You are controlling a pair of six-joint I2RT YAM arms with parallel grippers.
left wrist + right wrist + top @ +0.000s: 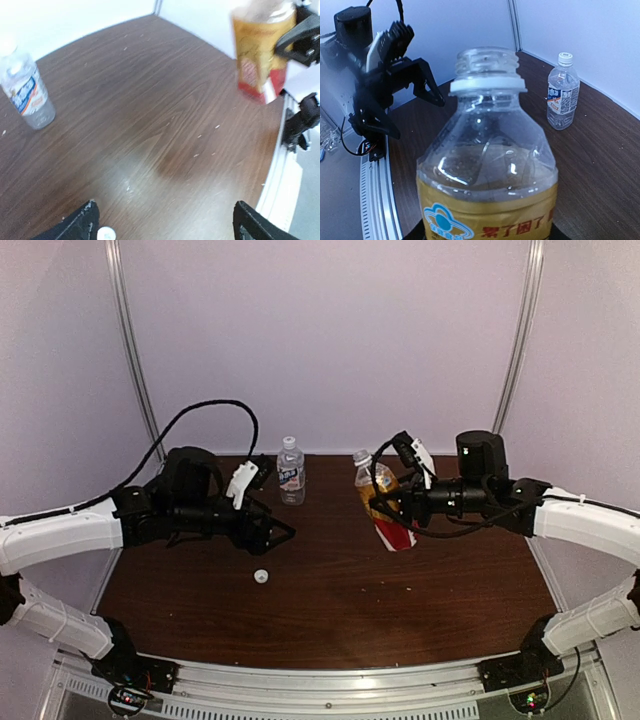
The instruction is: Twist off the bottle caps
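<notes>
The amber bottle with the red-white label is tilted in my right gripper, which is shut on its body. Its threaded neck is open, with no cap on it. It also shows in the left wrist view. One white cap lies loose on the table, well below my left gripper. My left gripper is open and empty above the table. The clear bottle with the blue-white label stands upright at the back, its white cap on.
The dark wooden table is ringed by pale walls and a metal rail at the near edge. The left arm shows in the right wrist view beyond the amber bottle. Small white specks lie on the wood.
</notes>
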